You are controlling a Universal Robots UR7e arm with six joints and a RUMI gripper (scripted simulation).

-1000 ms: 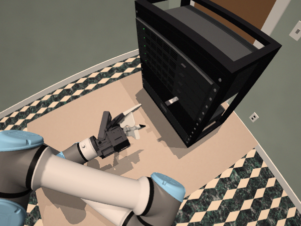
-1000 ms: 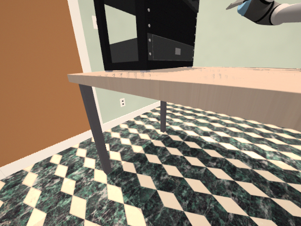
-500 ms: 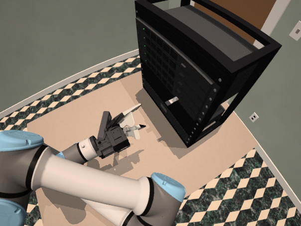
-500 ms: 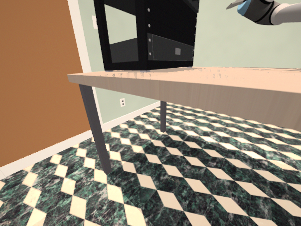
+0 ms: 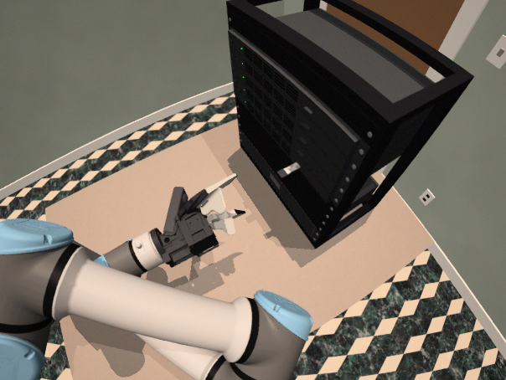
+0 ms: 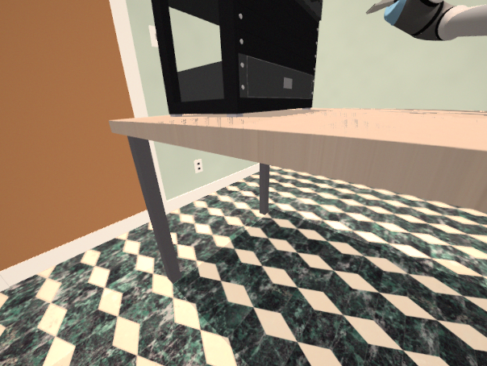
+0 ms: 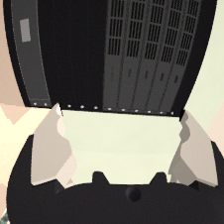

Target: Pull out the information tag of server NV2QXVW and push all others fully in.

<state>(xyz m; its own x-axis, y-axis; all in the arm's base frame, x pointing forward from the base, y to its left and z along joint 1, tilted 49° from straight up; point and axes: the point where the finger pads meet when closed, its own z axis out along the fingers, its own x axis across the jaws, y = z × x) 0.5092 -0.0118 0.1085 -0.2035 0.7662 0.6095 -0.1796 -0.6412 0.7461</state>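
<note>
The black rack [image 5: 431, 100] [image 6: 231, 60] [image 7: 74, 55] stands upright on the counter [image 5: 260, 268] [image 6: 322, 141]; in front of it and apart from it hangs the tool [image 5: 240, 194] [image 7: 122, 106], its fingers spread wide with nothing between them. One light-coloured information tag [image 5: 290, 169] juts from the rack's front, low down, below the stacked servers' vents [image 5: 270, 89] [image 7: 149, 37]; its print is too small to read

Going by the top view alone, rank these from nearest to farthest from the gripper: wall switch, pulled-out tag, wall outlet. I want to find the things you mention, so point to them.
1. Pulled-out tag [image 5: 289, 169]: sticking out of the rack's front, on the side facing the arm.
2. Wall outlet [image 5: 426, 197] [image 6: 198, 165]: low on the wall beyond the rack.
3. Wall switch [image 5: 496, 55] [image 6: 152, 36]: same wall, at the picture's upper right edge.
</note>
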